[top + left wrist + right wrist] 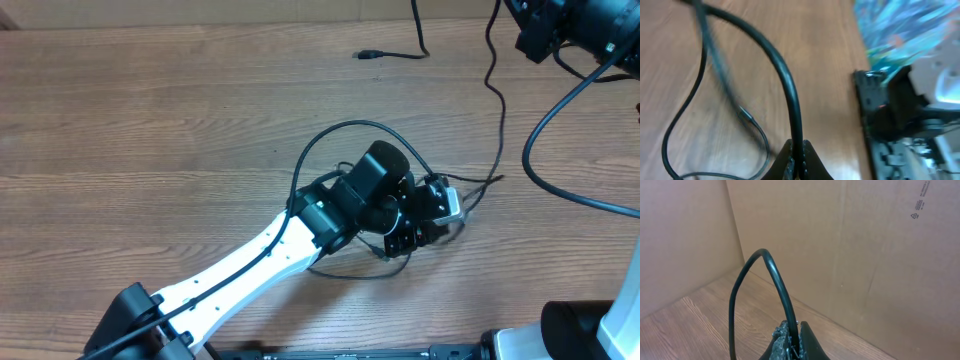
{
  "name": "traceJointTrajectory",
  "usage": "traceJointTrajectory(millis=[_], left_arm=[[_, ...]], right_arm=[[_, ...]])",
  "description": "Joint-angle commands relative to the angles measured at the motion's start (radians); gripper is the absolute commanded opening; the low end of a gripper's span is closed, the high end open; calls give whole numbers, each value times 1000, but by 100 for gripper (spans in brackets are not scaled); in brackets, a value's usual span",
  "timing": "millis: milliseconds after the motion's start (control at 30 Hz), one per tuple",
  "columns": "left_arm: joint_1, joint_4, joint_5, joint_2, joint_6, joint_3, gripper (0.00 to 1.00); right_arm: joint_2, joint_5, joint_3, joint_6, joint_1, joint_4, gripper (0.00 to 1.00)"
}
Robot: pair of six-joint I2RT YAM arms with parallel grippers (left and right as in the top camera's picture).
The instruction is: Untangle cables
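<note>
Wooden table [150, 120] bears the cables [794, 95], looped beside the left gripper [797, 157], whose jaws clamp 1 strand. The raised right gripper [792, 337] holds nothing between its closed jaws.

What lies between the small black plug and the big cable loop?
Only bare wooden table, seen overhead, between the small black plug and the thin black cable loop.

A robotics lab bench: wood-grain table [150, 120], cardboard walls [865, 255] behind, white robot arm [250, 255] reaching across.
</note>
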Motion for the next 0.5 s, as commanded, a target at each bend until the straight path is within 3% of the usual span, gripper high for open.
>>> traceJointTrajectory(millis=[0, 133, 467], left_arm=[[-3, 3, 74, 0, -78, 12, 4], [-3, 15, 73, 6, -86, 12, 4], [-29, 134, -47, 105, -277, 12, 4]], right_arm=[[-5, 9, 13, 1, 3, -2, 4], [-5, 9, 13, 1, 3, -4, 4], [-5, 9, 13, 1, 3, -3, 4]])
